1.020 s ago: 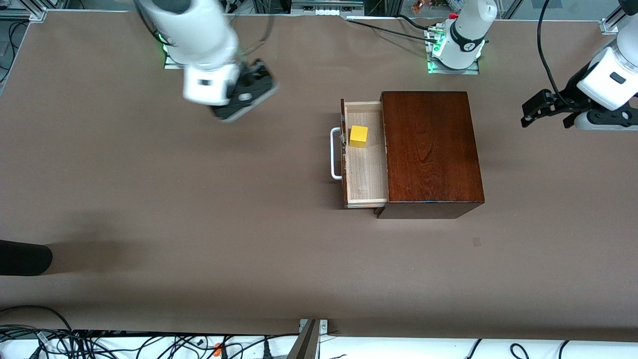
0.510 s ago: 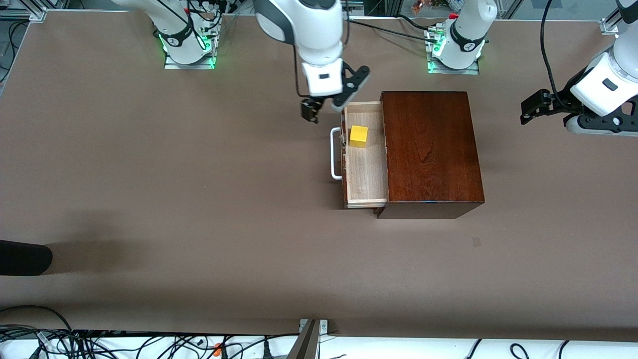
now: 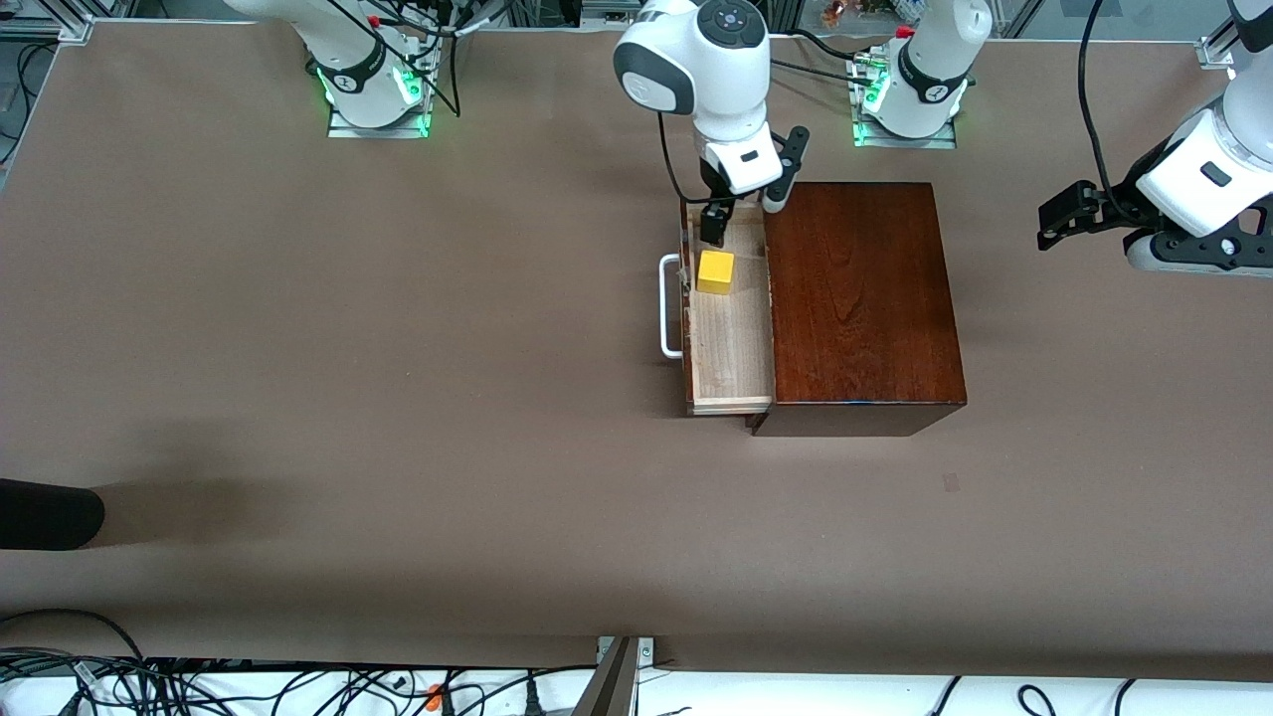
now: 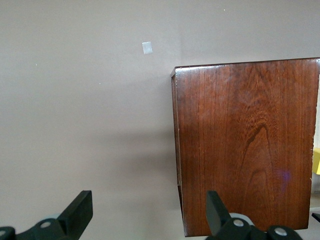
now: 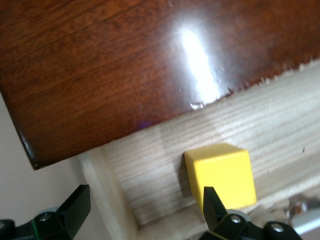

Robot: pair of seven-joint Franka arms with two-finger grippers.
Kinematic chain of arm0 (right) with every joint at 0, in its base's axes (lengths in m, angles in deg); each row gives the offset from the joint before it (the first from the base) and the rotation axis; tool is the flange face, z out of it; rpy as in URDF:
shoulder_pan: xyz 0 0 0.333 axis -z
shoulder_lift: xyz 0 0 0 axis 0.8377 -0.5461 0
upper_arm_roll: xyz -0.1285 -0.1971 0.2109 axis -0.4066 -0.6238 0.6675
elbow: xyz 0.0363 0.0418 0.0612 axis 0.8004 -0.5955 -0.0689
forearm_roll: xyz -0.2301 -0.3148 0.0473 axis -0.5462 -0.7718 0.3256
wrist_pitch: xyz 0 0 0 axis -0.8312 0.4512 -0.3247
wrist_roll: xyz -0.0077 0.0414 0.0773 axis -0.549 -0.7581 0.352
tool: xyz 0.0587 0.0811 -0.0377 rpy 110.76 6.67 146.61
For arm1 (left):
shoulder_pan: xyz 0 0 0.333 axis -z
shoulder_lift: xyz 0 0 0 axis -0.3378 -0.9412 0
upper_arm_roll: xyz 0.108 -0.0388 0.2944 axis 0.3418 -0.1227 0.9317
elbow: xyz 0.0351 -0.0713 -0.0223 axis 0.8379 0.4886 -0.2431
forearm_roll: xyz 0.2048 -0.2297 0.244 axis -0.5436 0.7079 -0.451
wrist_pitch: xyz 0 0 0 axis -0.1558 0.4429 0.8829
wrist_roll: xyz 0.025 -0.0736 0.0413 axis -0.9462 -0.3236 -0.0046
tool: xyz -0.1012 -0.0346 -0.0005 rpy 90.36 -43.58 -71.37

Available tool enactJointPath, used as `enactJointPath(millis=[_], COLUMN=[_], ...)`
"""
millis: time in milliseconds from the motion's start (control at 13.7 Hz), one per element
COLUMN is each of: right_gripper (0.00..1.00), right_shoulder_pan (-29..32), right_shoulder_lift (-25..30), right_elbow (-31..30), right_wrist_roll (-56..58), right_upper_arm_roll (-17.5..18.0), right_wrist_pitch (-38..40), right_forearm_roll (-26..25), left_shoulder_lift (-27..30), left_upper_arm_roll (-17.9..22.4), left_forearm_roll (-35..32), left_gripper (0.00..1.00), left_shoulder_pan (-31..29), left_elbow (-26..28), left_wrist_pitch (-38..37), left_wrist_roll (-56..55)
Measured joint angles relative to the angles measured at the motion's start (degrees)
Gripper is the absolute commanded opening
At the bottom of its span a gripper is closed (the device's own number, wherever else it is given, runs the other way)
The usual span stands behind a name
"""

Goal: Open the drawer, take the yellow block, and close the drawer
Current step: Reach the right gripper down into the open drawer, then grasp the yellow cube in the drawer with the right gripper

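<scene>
Hanging over the farthest end of the pulled-out drawer (image 3: 731,338), the right gripper (image 3: 738,217) stands with its fingers spread wide and nothing between them. On the front view's clock face, the yellow block (image 3: 715,271) lies at about seven o'clock from it, resting flat on the pale tray floor against the drawer's front panel. The tray's long axis runs twelve to six; its white loop handle (image 3: 670,305) points to nine, away from the mahogany box (image 3: 860,303). The left gripper (image 3: 1064,214) waits open and empty above the table (image 3: 398,398) at the left arm's end.
</scene>
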Motion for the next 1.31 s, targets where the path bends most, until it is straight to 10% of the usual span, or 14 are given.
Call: enactJointPath(millis=[1311], right_gripper=[1.0], right_shoulder_pan=[1.92], right_shoulder_lift=[-4.73], right_elbow=[4.0], right_wrist_roll=[8.12], right_upper_arm_roll=[-1.25], right_wrist_pitch=[-0.85], right_forearm_roll=[-0.14], left_shoulder_lift=[-0.06], left_upper_arm_roll=[-0.08], left_forearm_roll=[0.05], left_gripper=[1.0], left_shoulder_pan=[0.0], left_elbow=[-0.01], left_wrist_pitch=[-0.06], left_wrist_roll=[0.01])
